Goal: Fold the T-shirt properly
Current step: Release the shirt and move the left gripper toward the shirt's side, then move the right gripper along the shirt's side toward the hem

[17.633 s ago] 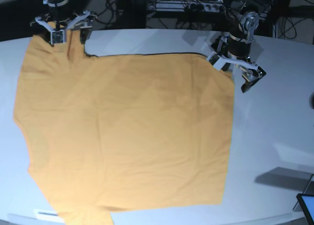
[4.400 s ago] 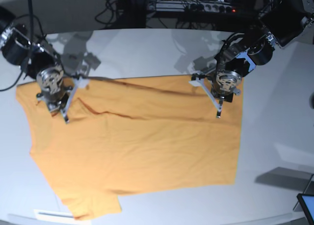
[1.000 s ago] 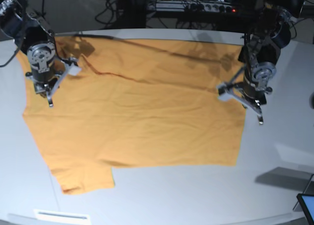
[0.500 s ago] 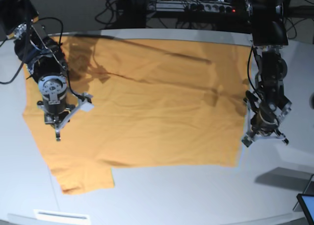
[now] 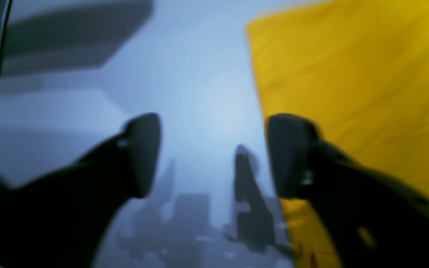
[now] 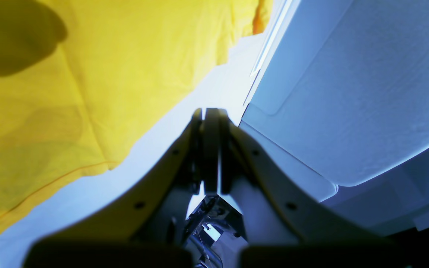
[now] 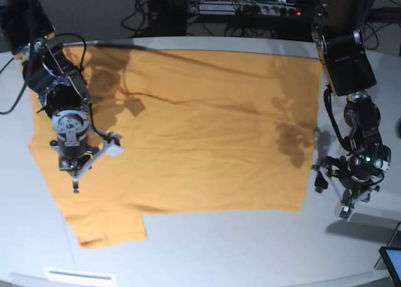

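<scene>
The orange-yellow T-shirt [image 7: 188, 130] lies spread flat on the white table [image 7: 219, 249], with one sleeve [image 7: 109, 227] at the front left. No lettering shows. My right gripper [image 7: 75, 185] hangs over the shirt's left part. In the right wrist view it [image 6: 210, 123] is shut and empty, with the shirt [image 6: 50, 93] to its left. My left gripper [image 7: 331, 196] is just off the shirt's front right corner, over bare table. In the blurred left wrist view it [image 5: 214, 156] is open and empty, and the shirt's edge [image 5: 348, 93] is by one finger.
Cables and equipment [image 7: 250, 11] line the table's back edge. A dark screen corner [image 7: 391, 262] shows at the front right. A white label strip [image 7: 78, 276] lies at the front left edge. Bare table runs along the front and right.
My left gripper has moved forward and right, past the shirt's right edge. My right gripper has moved well forward over the shirt. Earlier the shirt was drawn back and spread.
</scene>
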Available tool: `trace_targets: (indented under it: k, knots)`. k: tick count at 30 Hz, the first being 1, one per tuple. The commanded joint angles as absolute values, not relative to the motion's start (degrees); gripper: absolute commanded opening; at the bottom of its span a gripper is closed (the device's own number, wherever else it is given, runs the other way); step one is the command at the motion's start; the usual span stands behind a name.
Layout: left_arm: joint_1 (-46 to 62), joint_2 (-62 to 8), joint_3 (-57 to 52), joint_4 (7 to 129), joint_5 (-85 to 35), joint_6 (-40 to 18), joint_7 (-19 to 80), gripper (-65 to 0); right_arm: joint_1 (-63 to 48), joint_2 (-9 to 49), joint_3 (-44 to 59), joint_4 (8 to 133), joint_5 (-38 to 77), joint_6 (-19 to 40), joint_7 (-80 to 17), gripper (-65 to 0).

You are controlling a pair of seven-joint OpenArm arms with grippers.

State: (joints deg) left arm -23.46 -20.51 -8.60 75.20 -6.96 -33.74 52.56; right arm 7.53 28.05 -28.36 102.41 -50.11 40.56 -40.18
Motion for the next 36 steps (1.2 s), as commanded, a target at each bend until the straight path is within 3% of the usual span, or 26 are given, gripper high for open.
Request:
trace_targets:
  k: [1,3,4,26,36]
  knots:
    - [-24.7,-21.5,-8.7,75.1,-7.7,-33.2,52.3,-12.3,8.7,28.6,-27.8,103.5,-51.3,40.0,-40.8,-64.7]
    - [-26.4,-21.3,-8.3,73.2,-9.0,-33.2,52.3,-1.3,8.7,28.6,-27.8,103.6,-51.3,40.0,-40.9,-64.7]
    - [-27.3,-20.6,-8.6,71.4,-9.5,-33.2,52.3,0.0,8.7,28.6,-27.8,103.6,-51.3,40.0,-40.9,-64.7]
    - [-39.9,-16.0,-8.4,37.1,-9.6,-33.2,35.8,0.0,9.5,27.6,-27.8,103.7,-51.3,40.0,-40.5,-64.7]
    - [-40.2,-14.6,-8.4,35.3,-9.3,-33.2,33.3,0.0,9.6,27.5,-27.8,105.4,-51.3,40.0,-40.7,-64.7]
